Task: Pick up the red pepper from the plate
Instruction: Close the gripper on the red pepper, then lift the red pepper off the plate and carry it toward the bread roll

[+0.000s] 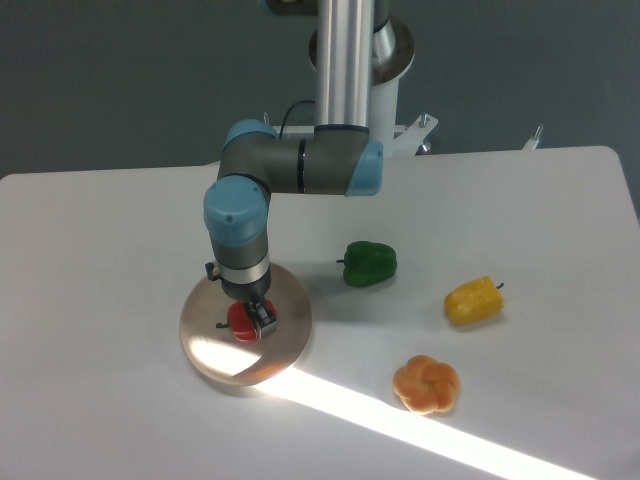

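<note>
Fixed camera, pepper: the red pepper (pixel 241 322) is sitting near the middle of the plate (pixel 288 300).
Gripper: the gripper (pixel 253 318) is reaching down around it; whether the fingers are gripping, I cannot tell.
Doing it well: squeezing across the lobes, then rising straight.
Room: the green pepper (pixel 369 263) is lying well apart; overhead is looking open.

Over on the white table (pixel 100 230) we've got three bystanders. A green pepper (pixel 370 263) sits near the middle, dark stem poking left. Off to its right, well apart, a yellow pepper (pixel 473 301) lies on its side — stem at the upper right. In front of those two, an orange lobed bread roll sits just beside a bright band of sunlight (pixel 420 435) slanting across the tabletop — dark grey wall (pixel 120 80) behind.
</note>
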